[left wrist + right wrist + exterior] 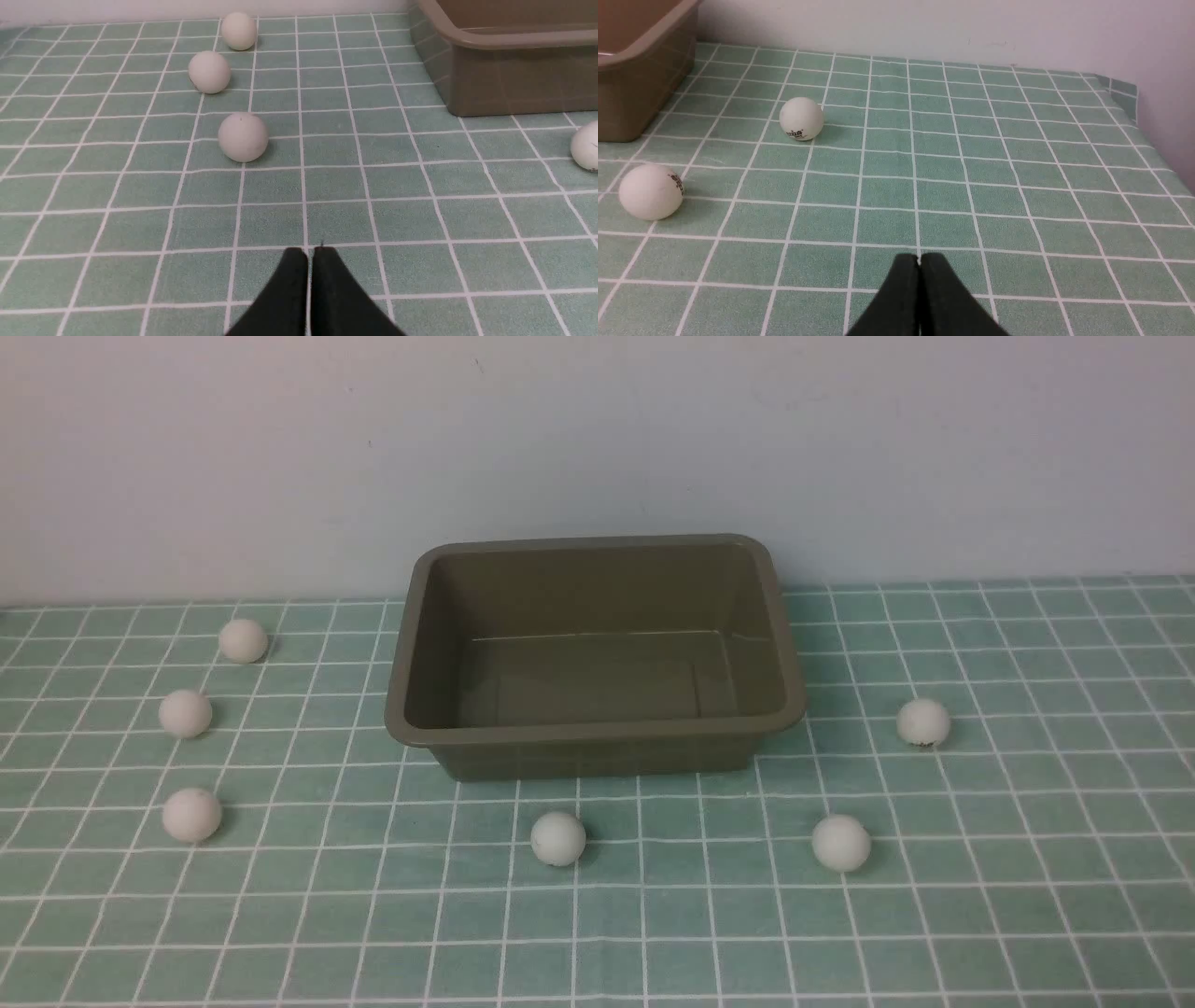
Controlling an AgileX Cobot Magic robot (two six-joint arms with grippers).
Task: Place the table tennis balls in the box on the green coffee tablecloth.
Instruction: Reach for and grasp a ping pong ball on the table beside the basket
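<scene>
The olive-brown box [747, 728] stands empty on the green coffee tablecloth [653, 933] near the back wall. Several white table tennis balls lie on the cloth around it: three to its left [243, 640], [185, 713], [191, 815], one in front [558, 838], two to its right [840, 843], [923, 721]. Neither gripper shows in the front view. My left gripper [310, 252] is shut and empty, low over the cloth, short of the nearest left ball [243, 136]. My right gripper [919, 258] is shut and empty, with two balls [801, 118], [651, 191] ahead of it.
A pale wall runs right behind the box. The cloth's right edge [1134, 93] turns up against a side wall. The box's corner shows in both wrist views [504, 79], [630, 88].
</scene>
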